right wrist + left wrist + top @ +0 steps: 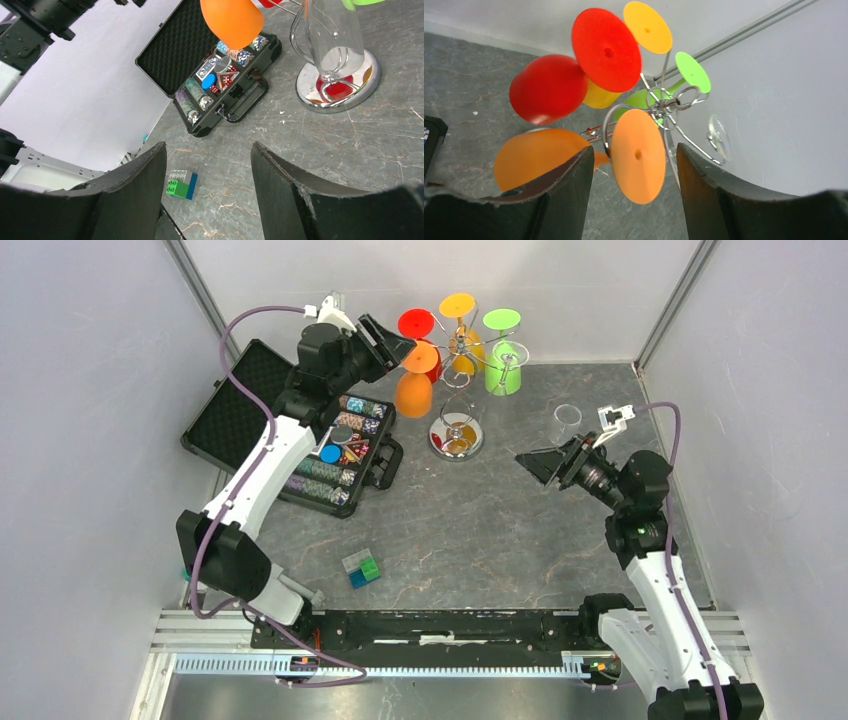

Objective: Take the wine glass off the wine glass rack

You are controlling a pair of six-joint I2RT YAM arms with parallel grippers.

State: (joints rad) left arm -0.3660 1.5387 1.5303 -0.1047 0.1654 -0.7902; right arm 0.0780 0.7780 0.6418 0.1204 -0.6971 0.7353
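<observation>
- The wine glass rack (457, 435) stands toward the back of the table, about 12 o'clock in the top view.
- Coloured glasses hang from it upside down, feet caught in its curled arms and bowls down. By my reading, a glass has to slide outward along its arm to come free.
- The orange glass (414, 390) hangs on the rack's 9 o'clock side, nearest the left arm, so it is the likely pick.
- The left gripper (388, 342) is spread wide, holding nothing, level with the feet at 11 o'clock of the orange glass.
- In its wrist view the orange foot shows between the fingers (574, 190), just past their tips and untouched.
- The right gripper (545, 462) is also wide and empty, at the rack's 4 o'clock, well apart.
</observation>
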